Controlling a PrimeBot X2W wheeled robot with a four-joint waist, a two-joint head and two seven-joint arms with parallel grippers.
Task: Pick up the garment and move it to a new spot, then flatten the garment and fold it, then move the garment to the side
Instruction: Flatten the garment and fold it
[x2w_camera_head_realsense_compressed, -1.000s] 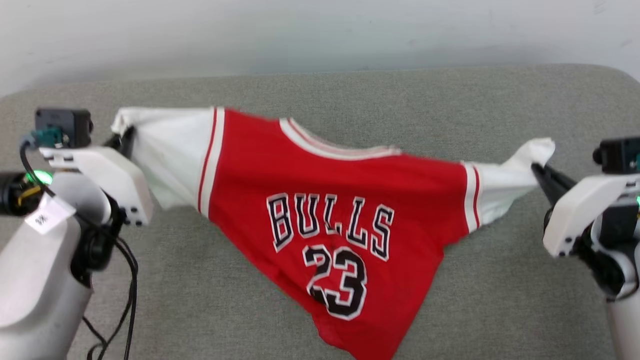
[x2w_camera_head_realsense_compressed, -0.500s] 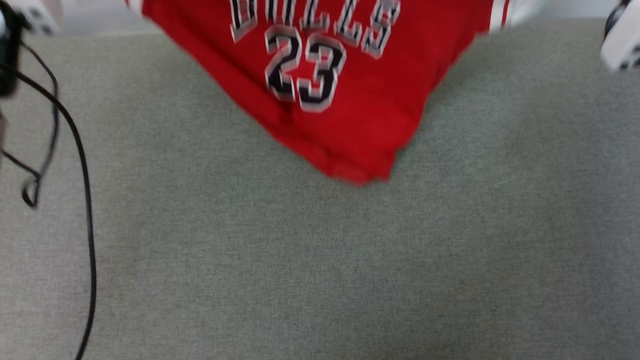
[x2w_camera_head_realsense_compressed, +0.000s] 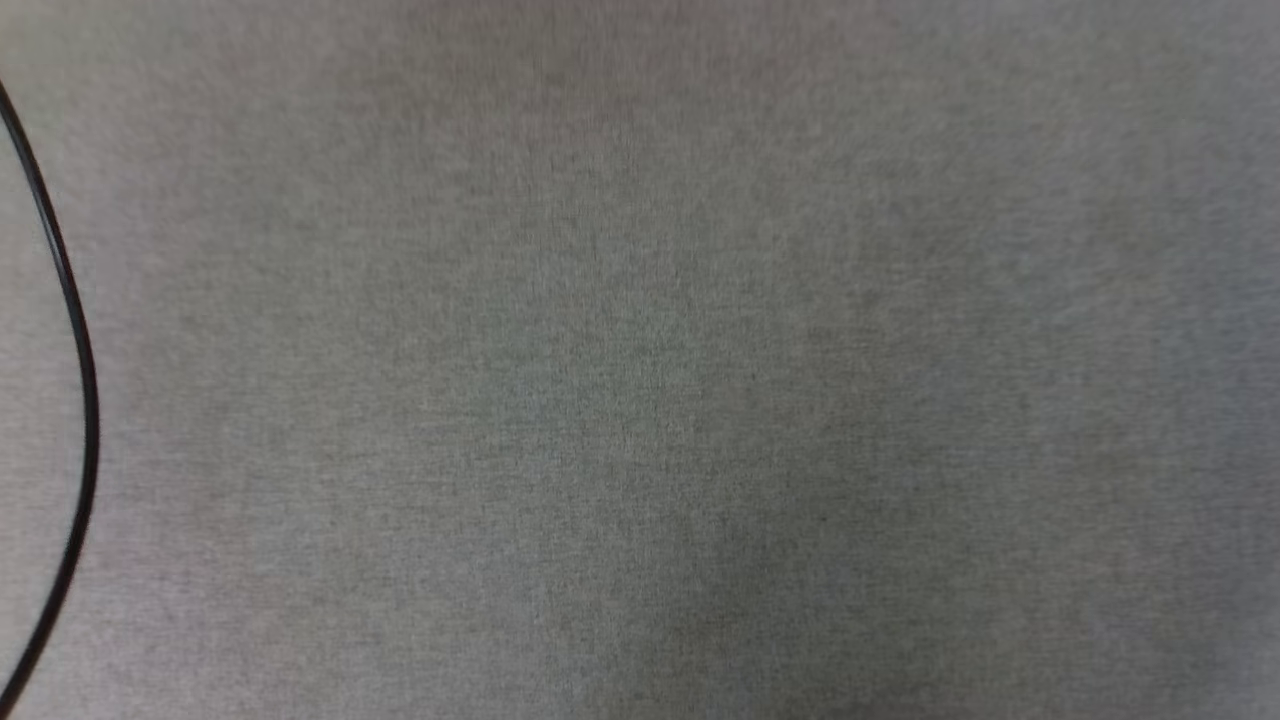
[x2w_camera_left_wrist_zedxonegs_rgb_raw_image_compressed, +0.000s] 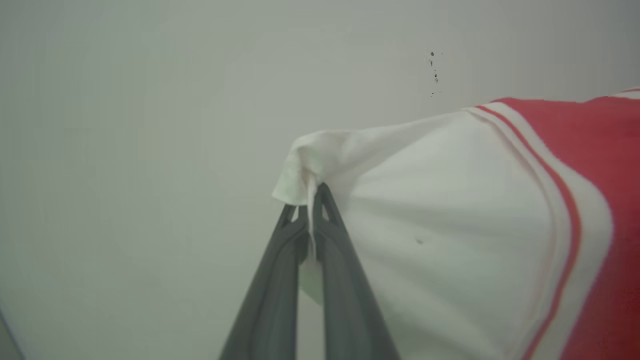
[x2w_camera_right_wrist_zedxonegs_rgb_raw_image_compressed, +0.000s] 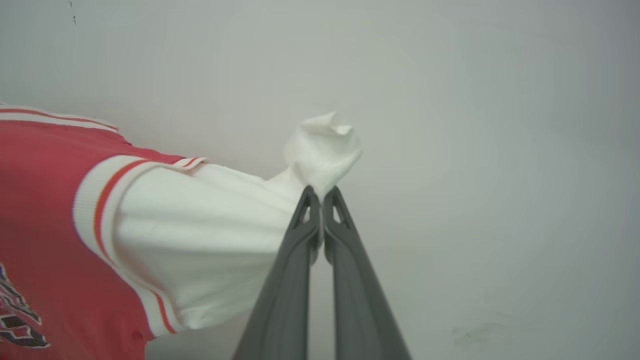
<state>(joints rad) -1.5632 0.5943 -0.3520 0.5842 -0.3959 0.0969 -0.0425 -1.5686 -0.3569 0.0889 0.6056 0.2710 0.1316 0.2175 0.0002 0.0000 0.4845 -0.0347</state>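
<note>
The garment is a red jersey with white sleeves and red-white striped trim. In the left wrist view my left gripper (x2w_camera_left_wrist_zedxonegs_rgb_raw_image_compressed: 311, 197) is shut on the bunched end of one white sleeve of the garment (x2w_camera_left_wrist_zedxonegs_rgb_raw_image_compressed: 450, 210), the red body running off to the right. In the right wrist view my right gripper (x2w_camera_right_wrist_zedxonegs_rgb_raw_image_compressed: 320, 196) is shut on the tip of the other white sleeve of the garment (x2w_camera_right_wrist_zedxonegs_rgb_raw_image_compressed: 200, 235), with the red body and part of its black lettering at the left. The shirt hangs stretched between the two grippers in front of a pale wall.
The head view looks straight down on the grey-green fabric surface (x2w_camera_head_realsense_compressed: 640, 400). A black cable (x2w_camera_head_realsense_compressed: 85, 400) curves along that view's left edge. A plain pale wall (x2w_camera_left_wrist_zedxonegs_rgb_raw_image_compressed: 150, 100) stands behind both grippers.
The head camera's view has swept down the grey surface, so the jersey and both arms have left it at the top edge. Both grips have stayed shut on the sleeves.
</note>
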